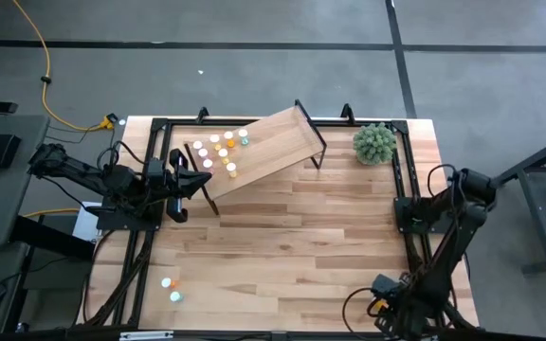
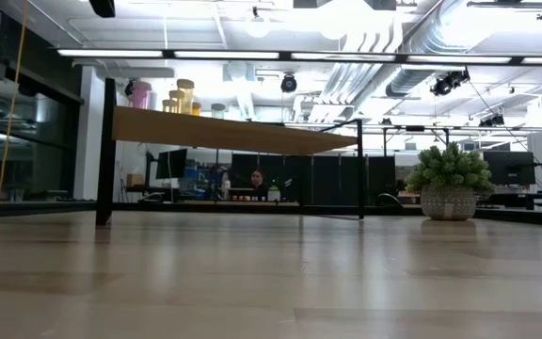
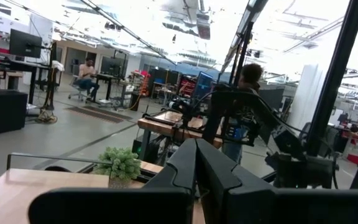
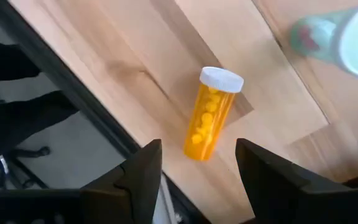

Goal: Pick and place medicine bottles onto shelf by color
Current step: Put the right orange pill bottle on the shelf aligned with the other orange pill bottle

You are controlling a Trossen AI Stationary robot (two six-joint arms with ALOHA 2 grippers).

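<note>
The light-wood shelf (image 1: 263, 150) stands on black legs at the table's far side. Several medicine bottles (image 1: 221, 150) stand on its left end and also show in the low view as bottles (image 2: 163, 97). An orange bottle (image 1: 167, 282) and a teal one (image 1: 175, 296) sit on the table near its front left. My right gripper (image 4: 199, 149) hangs open, pointing down over an orange white-capped bottle (image 4: 207, 115) that lies on its side on the table, a finger on either side, apart from it. A teal bottle (image 4: 328, 37) stands beside it. My left gripper (image 3: 197, 155) is shut, raised by the shelf's left end (image 1: 202, 183).
A fuzzy green plant in a pot (image 1: 375, 144) stands at the far right of the table, beside the shelf. Black frame bars (image 1: 150, 170) run along the table's left and right sides. In the right wrist view the table's edge (image 4: 104, 118) and the floor lie close to the orange bottle.
</note>
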